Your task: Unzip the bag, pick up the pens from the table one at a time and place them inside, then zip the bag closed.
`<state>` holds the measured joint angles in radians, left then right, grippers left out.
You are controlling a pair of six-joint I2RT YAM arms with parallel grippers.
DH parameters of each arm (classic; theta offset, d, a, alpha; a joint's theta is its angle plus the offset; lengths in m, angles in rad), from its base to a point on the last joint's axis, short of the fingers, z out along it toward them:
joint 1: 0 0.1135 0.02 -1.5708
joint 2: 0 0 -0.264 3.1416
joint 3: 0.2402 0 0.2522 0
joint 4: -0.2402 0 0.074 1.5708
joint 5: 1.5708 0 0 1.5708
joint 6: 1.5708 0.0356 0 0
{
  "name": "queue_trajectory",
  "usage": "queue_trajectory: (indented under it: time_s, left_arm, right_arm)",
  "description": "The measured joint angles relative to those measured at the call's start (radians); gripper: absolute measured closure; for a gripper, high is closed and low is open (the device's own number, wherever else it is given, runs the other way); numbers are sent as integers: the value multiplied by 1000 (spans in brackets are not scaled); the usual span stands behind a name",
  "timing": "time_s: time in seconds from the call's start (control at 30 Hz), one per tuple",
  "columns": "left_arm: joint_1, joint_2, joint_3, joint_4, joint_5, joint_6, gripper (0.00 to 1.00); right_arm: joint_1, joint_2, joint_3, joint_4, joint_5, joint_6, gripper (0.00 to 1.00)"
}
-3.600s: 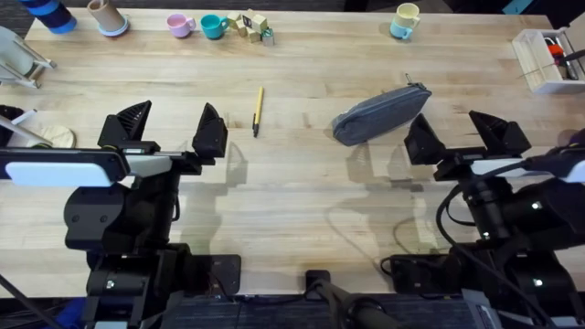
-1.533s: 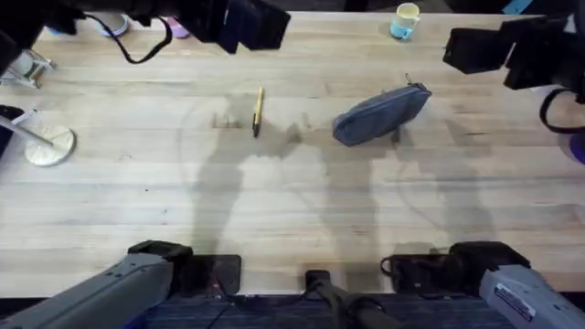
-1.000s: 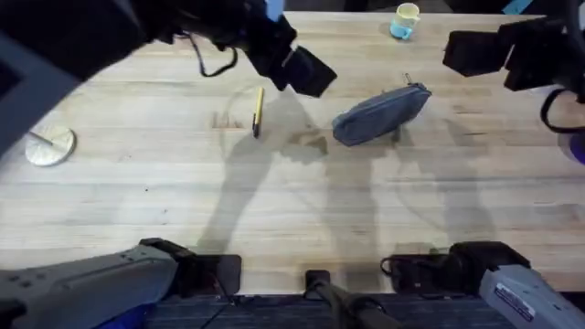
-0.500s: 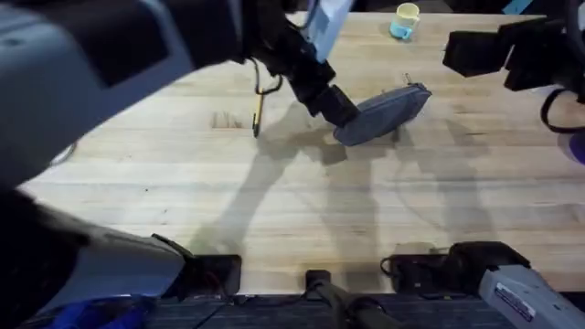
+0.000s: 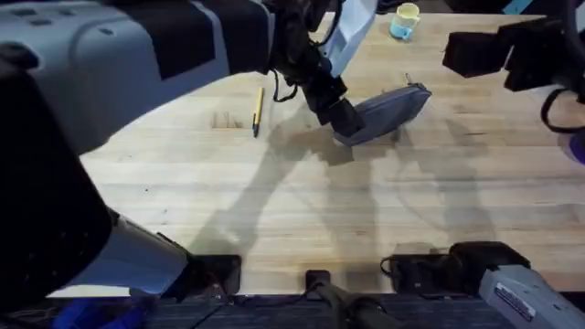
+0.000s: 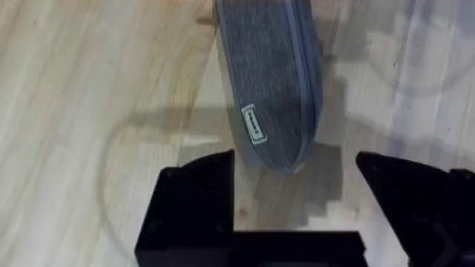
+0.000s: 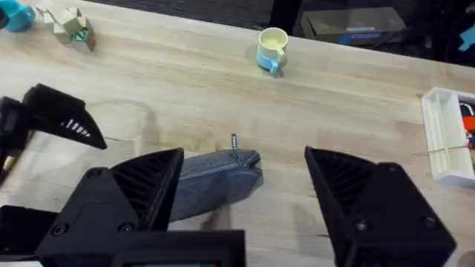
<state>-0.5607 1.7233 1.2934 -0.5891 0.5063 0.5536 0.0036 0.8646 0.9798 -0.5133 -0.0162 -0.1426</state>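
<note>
The grey bag (image 5: pixel 388 108) lies slanted on the table (image 5: pixel 274 210), zipped, with its pull tab (image 7: pixel 234 139) at the far right end. My left gripper (image 5: pixel 340 113) is open and reaches across to the bag's left end. In the left wrist view the bag's rounded end (image 6: pixel 271 81) sits between and just ahead of the two black fingers (image 6: pixel 197 204). A yellow pen (image 5: pixel 258 110) lies left of the bag. My right gripper (image 5: pixel 507 53) hangs open, high at the back right; the bag (image 7: pixel 215 182) lies below it.
A pale yellow and blue cup (image 5: pixel 404 18) stands at the back edge behind the bag. A white tray (image 7: pixel 449 144) with markers sits at the far right. Small wooden blocks (image 7: pixel 70 22) and a teal cup (image 7: pixel 13 15) are at the back left. My left arm (image 5: pixel 137 73) looms large.
My left arm has swung from the back left across the table and down to the bag's left end. The right arm has held still over the last second and a half.
</note>
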Motion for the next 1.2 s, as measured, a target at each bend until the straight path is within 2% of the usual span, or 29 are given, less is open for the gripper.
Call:
queue_trajectory:
  time_s: [0.37, 0.77, 1.03, 1.2]
  left_arm:
    - [-19, 85, 2, 35, -12, 28, 5]
    - [-21, 131, 2, 108, -13, 34, 7]
    - [-39, 142, 2, 132, -17, 35, 5]
    - [-48, 142, 2, 133, -17, 38, 115]
  right_arm:
    - [0, 19, 0, 0, 0, -16, 5]
    - [0, 19, 0, 0, 0, -31, 5]
    - [0, 19, 0, 0, 0, -31, 5]
    - [0, 19, 0, 0, 0, -31, 5]
